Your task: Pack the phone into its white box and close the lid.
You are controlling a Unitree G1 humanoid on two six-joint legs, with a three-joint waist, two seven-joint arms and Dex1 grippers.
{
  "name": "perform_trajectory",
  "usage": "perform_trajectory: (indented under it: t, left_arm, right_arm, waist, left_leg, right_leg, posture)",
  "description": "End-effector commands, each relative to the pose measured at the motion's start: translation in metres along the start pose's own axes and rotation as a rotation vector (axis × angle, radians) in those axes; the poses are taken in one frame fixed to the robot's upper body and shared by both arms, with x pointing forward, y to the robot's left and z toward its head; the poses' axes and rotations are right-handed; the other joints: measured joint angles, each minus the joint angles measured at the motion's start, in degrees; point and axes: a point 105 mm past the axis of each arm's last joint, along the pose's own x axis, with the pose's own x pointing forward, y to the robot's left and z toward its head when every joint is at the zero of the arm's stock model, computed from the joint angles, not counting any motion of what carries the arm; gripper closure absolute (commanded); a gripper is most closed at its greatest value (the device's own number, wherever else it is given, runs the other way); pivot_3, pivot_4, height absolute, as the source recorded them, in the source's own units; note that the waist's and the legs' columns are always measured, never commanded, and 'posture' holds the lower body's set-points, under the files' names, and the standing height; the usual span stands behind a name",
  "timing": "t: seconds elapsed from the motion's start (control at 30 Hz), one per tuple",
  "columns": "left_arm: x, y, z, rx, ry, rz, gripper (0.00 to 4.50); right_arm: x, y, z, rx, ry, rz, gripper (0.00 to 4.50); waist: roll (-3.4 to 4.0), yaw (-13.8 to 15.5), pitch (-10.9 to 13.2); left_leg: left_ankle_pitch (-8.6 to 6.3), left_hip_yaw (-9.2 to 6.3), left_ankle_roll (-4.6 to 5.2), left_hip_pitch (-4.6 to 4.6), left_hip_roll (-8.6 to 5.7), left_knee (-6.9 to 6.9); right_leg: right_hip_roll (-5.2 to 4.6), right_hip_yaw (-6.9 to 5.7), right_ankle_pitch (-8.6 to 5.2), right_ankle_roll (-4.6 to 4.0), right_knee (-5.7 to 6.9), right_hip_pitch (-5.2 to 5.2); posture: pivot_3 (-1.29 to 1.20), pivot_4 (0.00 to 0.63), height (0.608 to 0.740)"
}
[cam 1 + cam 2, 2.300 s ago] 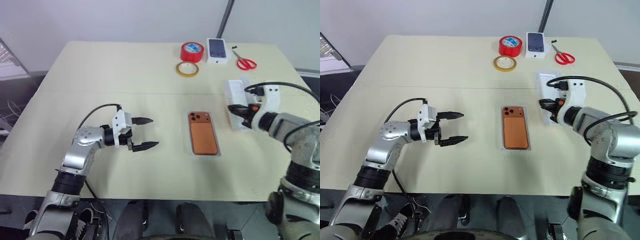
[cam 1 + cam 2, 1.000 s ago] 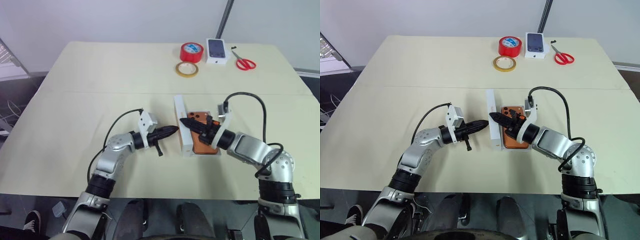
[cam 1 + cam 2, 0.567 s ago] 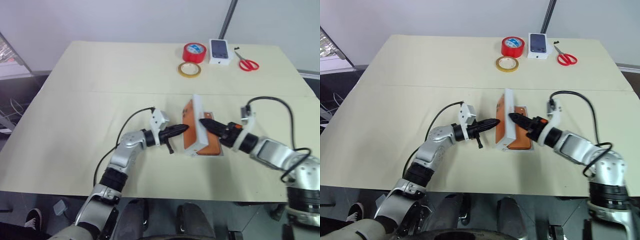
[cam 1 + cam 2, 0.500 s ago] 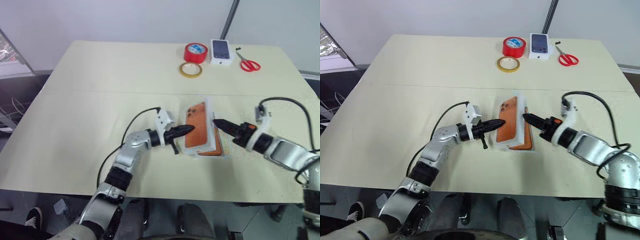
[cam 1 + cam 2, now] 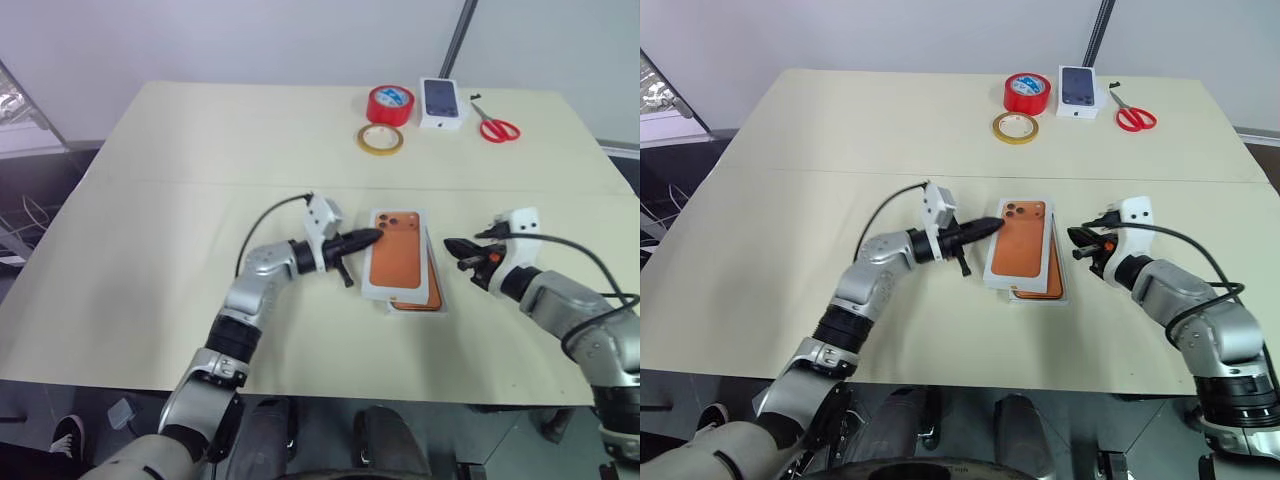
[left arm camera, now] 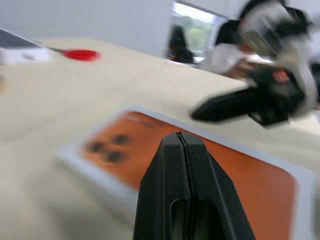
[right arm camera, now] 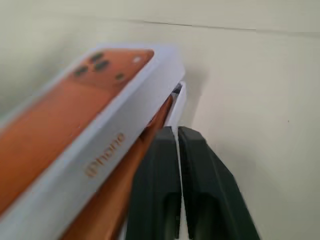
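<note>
The counter (image 5: 180,160) carries everything, and between the two end effectors lies the lid (image 5: 1023,246), its top printed with an orange phone picture, resting skewed and tilted over the white box (image 5: 1055,287), whose lower edge shows past it. The phone (image 5: 1047,277) lies inside that box, only an orange strip of it visible under the lid's raised side. The lid is probably light, stiff card that slides easily; judging by its tilt it is not yet seated, so pressing on its top near the long edges seems the safest way to settle it. The left end effector (image 5: 985,229), fingers pressed together and empty, sits with its tip at the lid's near long edge, by the printed camera corner. The right end effector (image 5: 1078,240), likewise closed and empty, hangs just beside the opposite long edge, apart from it.
</note>
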Motion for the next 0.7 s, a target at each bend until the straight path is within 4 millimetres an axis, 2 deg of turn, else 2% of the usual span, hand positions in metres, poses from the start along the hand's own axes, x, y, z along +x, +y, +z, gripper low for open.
perform_trajectory:
  t: [0.03, 0.13, 0.27, 0.5, 0.7]
  left_arm:
    - [-0.006, 0.023, -0.004, 0.01, 0.059, 0.115, 4.5]
    - [-0.009, 0.035, -0.028, -0.009, 0.179, 0.181, 4.5]
    - [0.002, 0.028, -0.046, -0.021, 0.243, 0.146, 4.5]
    - [0.021, 0.009, -0.053, -0.062, 0.257, 0.064, 4.5]
    - [0.031, -0.004, -0.048, -0.08, 0.234, -0.001, 4.5]
  right_arm:
    - [0.005, 0.002, 0.016, -0.152, -0.06, -0.019, 4.45]
    - [0.008, 0.003, 0.018, -0.203, -0.071, -0.028, 4.45]
    - [0.011, 0.008, 0.018, -0.228, -0.071, -0.01, 4.45]
    - [0.012, 0.011, 0.011, -0.257, -0.046, 0.005, 4.45]
    - [0.009, 0.018, 0.009, -0.272, -0.041, 0.032, 4.45]
  waist:
    - [0.0, -0.04, 0.0]
    - [0.0, -0.04, 0.0]
    - [-0.05, 0.0, 0.03]
    - [-0.05, 0.01, 0.02]
    - [-0.04, -0.03, 0.02]
  left_leg:
    - [0.0, 0.0, 0.0, 0.0, -0.02, 0.01]
    - [0.0, 0.0, 0.0, 0.0, -0.04, 0.02]
    - [0.0, 0.0, 0.0, 0.0, -0.04, -0.01]
    - [0.01, 0.0, -0.01, 0.0, -0.07, 0.04]
    - [0.01, 0.0, -0.02, 0.0, -0.06, 0.04]
  right_leg:
    - [-0.01, 0.0, 0.0, 0.01, 0.0, 0.01]
    - [0.0, -0.01, 0.01, 0.02, 0.0, 0.01]
    - [0.0, -0.02, 0.01, 0.04, 0.0, -0.02]
    - [-0.03, -0.02, 0.02, 0.05, 0.02, 0.02]
    - [-0.03, -0.02, 0.02, 0.05, 0.02, 0.01]
  posture:
    - [0.0, 0.15, 0.728]
    - [0.0, 0.15, 0.728]
    - [0.0, 0.15, 0.728]
    - [0.0, 0.15, 0.728]
    - [0.0, 0.15, 0.728]
